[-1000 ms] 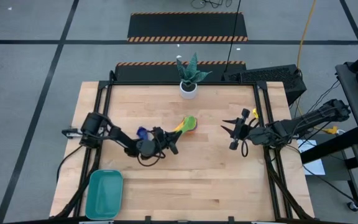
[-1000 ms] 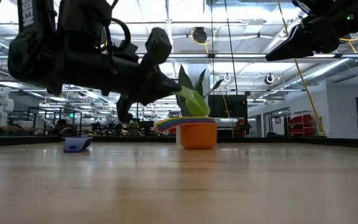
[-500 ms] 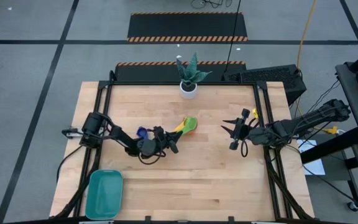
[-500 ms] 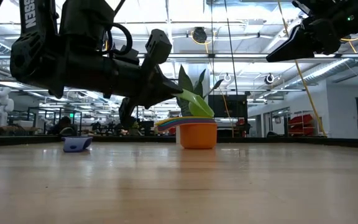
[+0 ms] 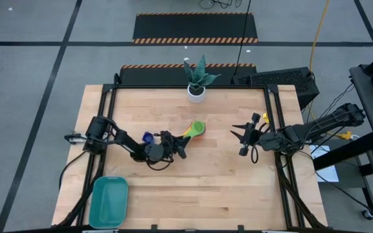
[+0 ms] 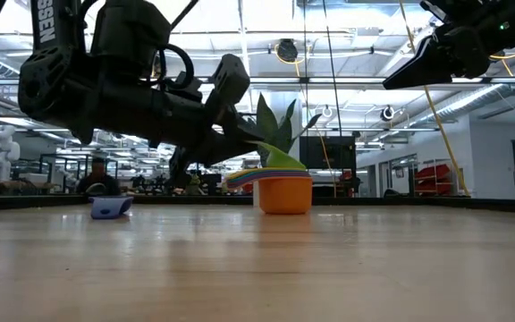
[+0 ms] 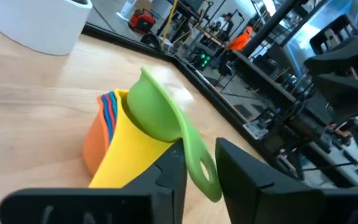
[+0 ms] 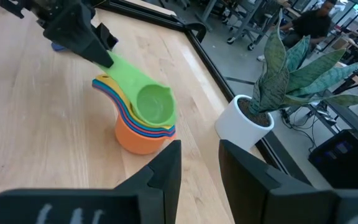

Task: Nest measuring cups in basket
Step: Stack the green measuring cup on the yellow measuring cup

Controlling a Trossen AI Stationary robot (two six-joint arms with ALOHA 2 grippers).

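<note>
Pale wooden planking forms the surface [image 5: 225,188], with a workshop floor seen around it; one teal basket [image 5: 109,200] is set at the near left corner, well apart from every cup, and nothing is seen in it. One white pot with a plant [image 5: 196,92] is placed at the far edge. Two arms are counted; the left fingers [image 7: 166,180] are parted on either side of the green cup's handle, with a little gap showing, so the grip is judged slack or off; the right fingers [image 8: 160,168] are held apart above the surface to the right of the stack, with nothing between them. One stack of measuring cups [image 5: 196,129] is found mid-surface; orange is seen at the bottom, then thin blue, red and yellow rims, with the green cup [image 8: 154,102] seated tilted on top, so five are judged to be nested. One navy cup [image 6: 110,207] is left alone just beside the left arm, which makes six in all. Plastic this thin is expected to be light, stiff and rather slippery; the flat handles are judged the best place to be pinched; a loosely nested stack may be tipped or slid when it is lifted by one handle.
</note>
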